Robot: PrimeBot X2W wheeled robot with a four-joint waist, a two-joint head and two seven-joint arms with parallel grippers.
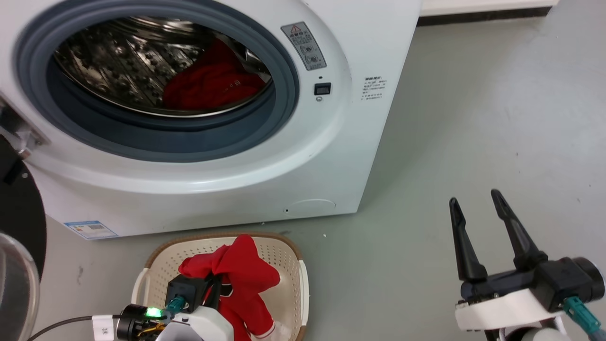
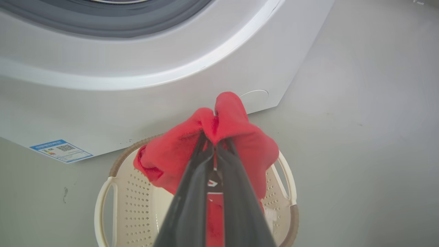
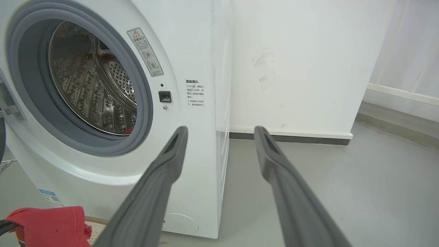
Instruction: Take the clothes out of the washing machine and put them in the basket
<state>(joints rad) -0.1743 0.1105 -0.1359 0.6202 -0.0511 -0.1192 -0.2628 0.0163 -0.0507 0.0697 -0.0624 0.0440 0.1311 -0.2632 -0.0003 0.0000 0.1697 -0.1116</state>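
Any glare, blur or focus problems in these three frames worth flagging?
Head view: even light, specular glints on the steel drum. Left wrist view: left end effector soft, too near the lens; the red garment it grips is sharper. Right wrist view: right end effector open and soft-edged; washing machine behind it in focus.

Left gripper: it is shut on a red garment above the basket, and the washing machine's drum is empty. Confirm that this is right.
One part is wrong: the drum is not empty. The head view shows red clothes lying in it. The rest stands: the left gripper is shut on a red garment above the basket.
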